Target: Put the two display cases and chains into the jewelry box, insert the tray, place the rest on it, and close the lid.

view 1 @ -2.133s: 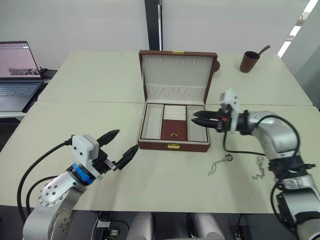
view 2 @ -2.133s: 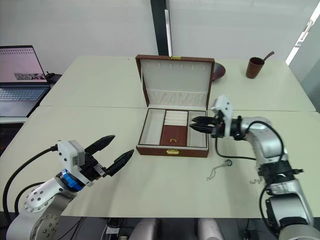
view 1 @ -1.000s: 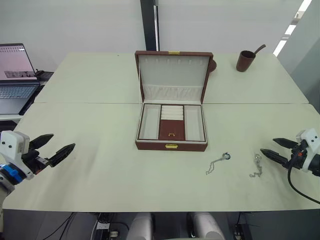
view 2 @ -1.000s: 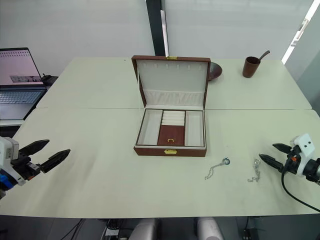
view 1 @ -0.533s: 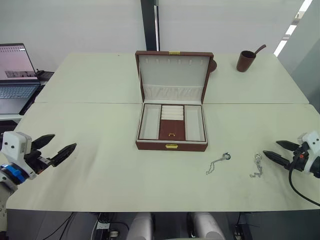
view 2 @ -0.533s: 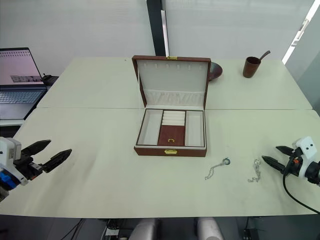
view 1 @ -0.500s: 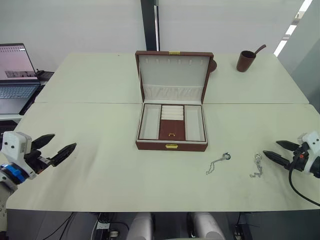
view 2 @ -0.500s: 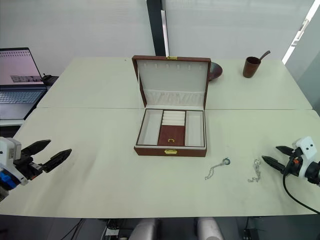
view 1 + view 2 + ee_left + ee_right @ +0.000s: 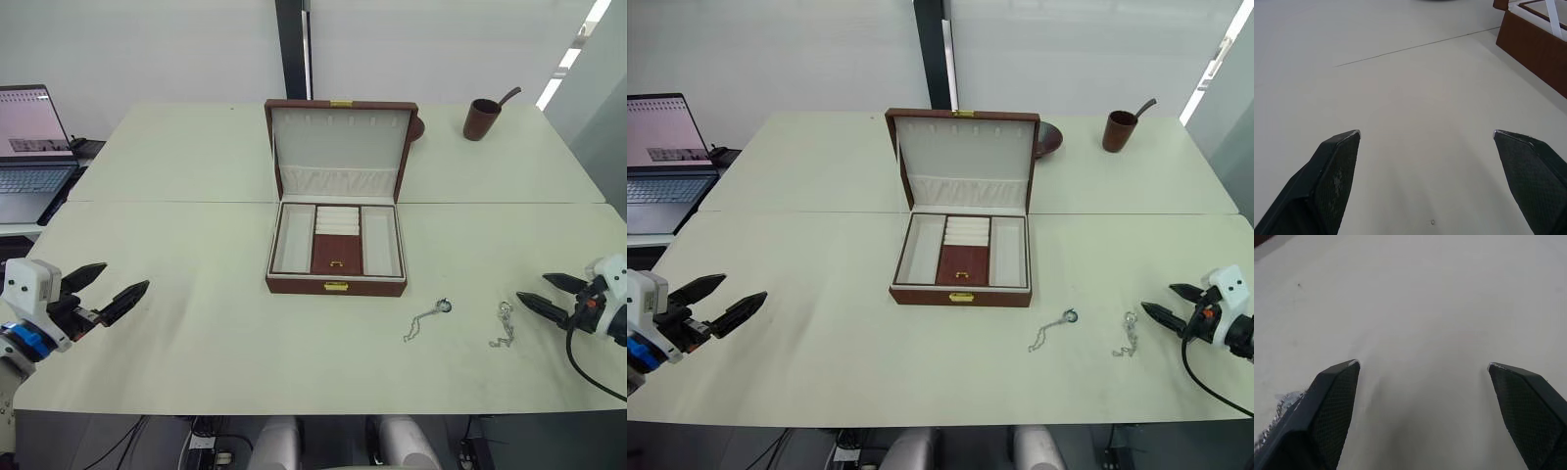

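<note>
Jewelry box (image 9: 337, 245) open at tabletop (image 9: 196, 176) centre, lid upright. Two chains (image 9: 427, 319) (image 9: 504, 325) lie right of it. Left hand (image 9: 109, 290) and right hand (image 9: 541, 296) both wide, empty, at opposite edges.

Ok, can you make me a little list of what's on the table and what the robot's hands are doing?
jewelry box: lid up, tray in, middle of table
pendant chain: on table, in front of box to the right
second chain: on table, near right gripper
left gripper: open, holding nothing, at table's left edge
right gripper: open, holding nothing, at table's right edge
brown cup: far right corner
laptop: far left
</note>
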`<action>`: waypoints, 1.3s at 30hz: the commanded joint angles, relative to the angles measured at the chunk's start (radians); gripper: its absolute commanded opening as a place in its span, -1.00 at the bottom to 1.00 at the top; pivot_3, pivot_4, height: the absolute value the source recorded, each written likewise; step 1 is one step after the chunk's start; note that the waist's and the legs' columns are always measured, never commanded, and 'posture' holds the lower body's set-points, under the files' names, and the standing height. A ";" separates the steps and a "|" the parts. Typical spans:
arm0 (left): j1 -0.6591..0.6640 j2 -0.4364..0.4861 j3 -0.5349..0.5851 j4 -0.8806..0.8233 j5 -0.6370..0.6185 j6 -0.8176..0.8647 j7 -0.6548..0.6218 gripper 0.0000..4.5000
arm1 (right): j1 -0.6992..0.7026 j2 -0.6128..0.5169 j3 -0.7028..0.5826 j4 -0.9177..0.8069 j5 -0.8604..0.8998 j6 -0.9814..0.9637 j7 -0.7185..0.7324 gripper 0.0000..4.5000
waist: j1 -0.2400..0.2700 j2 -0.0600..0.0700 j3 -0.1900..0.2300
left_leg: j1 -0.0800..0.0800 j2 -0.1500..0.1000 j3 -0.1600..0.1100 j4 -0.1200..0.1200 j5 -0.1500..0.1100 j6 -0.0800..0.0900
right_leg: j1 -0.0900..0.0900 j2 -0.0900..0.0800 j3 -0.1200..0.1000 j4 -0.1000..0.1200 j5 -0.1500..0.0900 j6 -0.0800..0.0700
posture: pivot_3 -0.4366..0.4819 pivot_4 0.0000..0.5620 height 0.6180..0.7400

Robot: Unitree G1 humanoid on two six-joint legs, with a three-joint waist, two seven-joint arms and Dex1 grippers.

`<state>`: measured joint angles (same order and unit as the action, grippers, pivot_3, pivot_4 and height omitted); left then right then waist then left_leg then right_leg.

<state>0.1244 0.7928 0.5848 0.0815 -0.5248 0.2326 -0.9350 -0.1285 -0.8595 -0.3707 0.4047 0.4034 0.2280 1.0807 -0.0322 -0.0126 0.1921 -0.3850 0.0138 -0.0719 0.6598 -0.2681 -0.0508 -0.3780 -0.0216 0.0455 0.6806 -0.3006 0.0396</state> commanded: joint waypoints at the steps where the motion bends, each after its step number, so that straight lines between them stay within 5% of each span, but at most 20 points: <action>1: 0.008 -0.004 -0.052 -0.116 -0.015 0.005 -0.036 1.00 | 0.041 -0.002 -0.070 -0.170 0.090 0.097 -0.023 0.97 | 0.001 0.000 0.000 | 0.000 0.000 0.000 0.000 0.000 0.000 | 0.001 0.000 0.000 0.000 0.000 0.000 | -0.05 -0.47 1.00; 15: -0.075 -0.054 -0.425 -0.470 -0.056 0.102 -0.138 1.00 | 0.412 0.240 -0.092 -0.752 0.093 0.158 -0.322 0.97 | 0.000 0.000 -0.001 | 0.002 0.000 -0.002 0.000 0.000 0.000 | 0.003 0.002 -0.001 -0.001 0.000 0.000 | -0.05 -0.47 1.00; 24: -0.116 -0.056 -0.578 -0.482 -0.007 0.028 -0.255 1.00 | 0.500 0.357 -0.074 -0.767 -0.016 0.059 -0.458 0.97 | 0.002 0.001 -0.002 | 0.003 -0.001 -0.001 0.000 0.000 0.000 | 0.003 0.002 0.000 -0.001 -0.001 -0.001 | -0.05 -0.47 1.00; 39: -0.119 -0.093 -0.618 -0.458 0.028 -0.052 -0.254 1.00 | 0.509 0.386 0.024 -0.718 -0.095 0.100 -0.545 0.97 | 0.003 0.001 -0.002 | 0.003 -0.001 -0.002 0.000 0.000 0.000 | 0.004 0.002 -0.001 -0.001 -0.001 -0.001 | -0.05 -0.47 1.00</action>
<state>0.0015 0.7055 -0.0347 -0.3719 -0.4970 0.2051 -1.1903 0.3733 -0.4685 -0.3503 -0.3259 0.3247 0.3190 0.5482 -0.0294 -0.0121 0.1902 -0.3824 0.0128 -0.0734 0.6594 -0.2682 -0.0511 -0.3741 -0.0193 0.0450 0.6801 -0.3018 0.0384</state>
